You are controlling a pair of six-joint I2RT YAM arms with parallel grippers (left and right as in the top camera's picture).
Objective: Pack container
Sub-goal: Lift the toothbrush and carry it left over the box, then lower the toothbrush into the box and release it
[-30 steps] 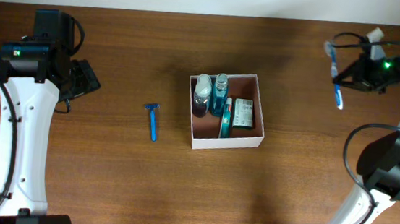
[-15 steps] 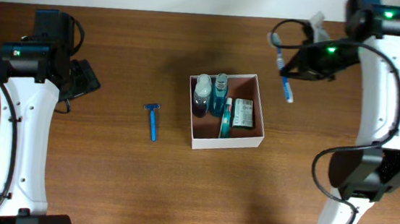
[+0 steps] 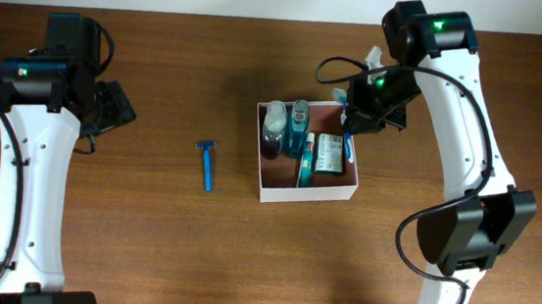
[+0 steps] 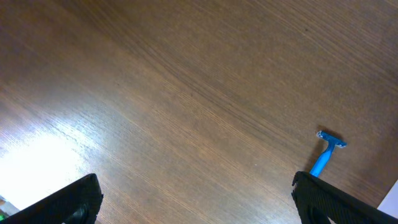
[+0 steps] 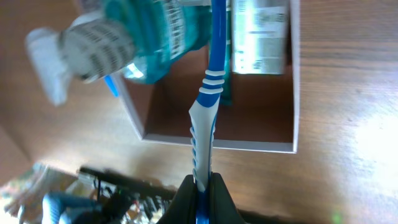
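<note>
The container (image 3: 306,196), a shallow square box with white walls and a pinkish-brown inside, sits mid-table. It holds two bottles (image 3: 273,129), a teal tube and a green-and-white packet (image 3: 328,154). My right gripper (image 3: 360,113) hovers over its back right corner, shut on the handle of a blue-and-white toothbrush (image 3: 348,145). In the right wrist view the toothbrush (image 5: 209,93) points from the gripper (image 5: 201,186) across the container's wall (image 5: 217,144) into the box, beside a teal bottle (image 5: 149,37). My left gripper (image 4: 196,199) stands open and holds nothing, far left of the container.
A blue razor (image 3: 207,164) lies on the wooden table left of the container, and its head (image 4: 328,140) shows by my left gripper's right finger. The table's back edge meets a pale wall.
My right arm has swung left from the table's far right with the toothbrush, ending over the container's back right corner. The left arm and the razor have not moved.
</note>
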